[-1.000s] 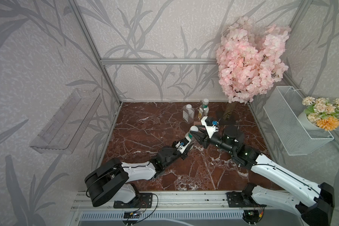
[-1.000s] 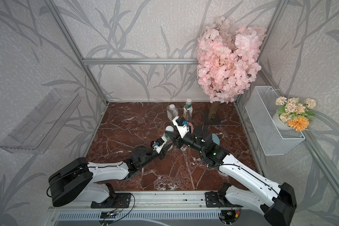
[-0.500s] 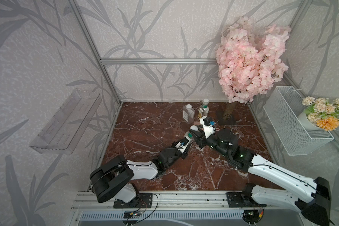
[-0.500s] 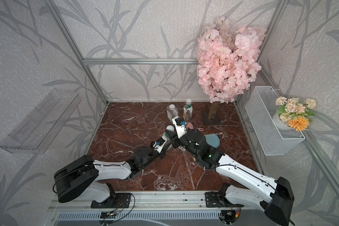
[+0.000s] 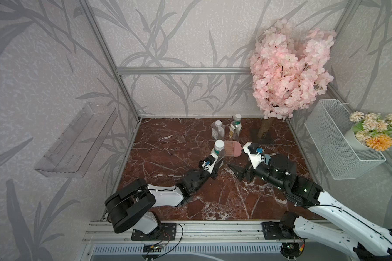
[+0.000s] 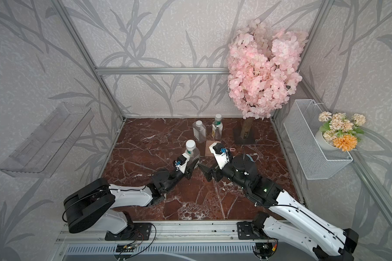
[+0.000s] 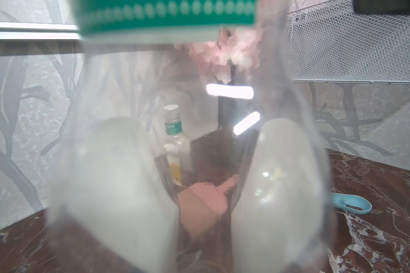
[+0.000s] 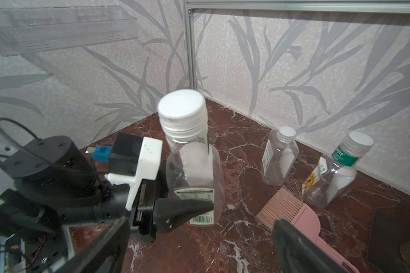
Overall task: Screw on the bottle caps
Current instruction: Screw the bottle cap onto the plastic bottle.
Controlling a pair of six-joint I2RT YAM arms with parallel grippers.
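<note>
While the left hand [image 5: 218, 161] is clamping tight on a bottle [image 5: 220, 151] near the middle of the counter [image 5: 179, 156], a white cap [image 5: 219, 143] is sitting on its neck — how tight is not showing. The right hand [image 5: 239, 159] is hanging just beside it, jaws spread wide, holding nothing. A square bottle [image 5: 217, 133] and a green-banded bottle [image 5: 235, 130] are standing capped near the far edge — side by side.

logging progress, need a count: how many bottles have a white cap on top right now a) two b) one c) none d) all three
d: in the right wrist view the near bottle, the square bottle and the round bottle beside it each carry a white cap.
</note>
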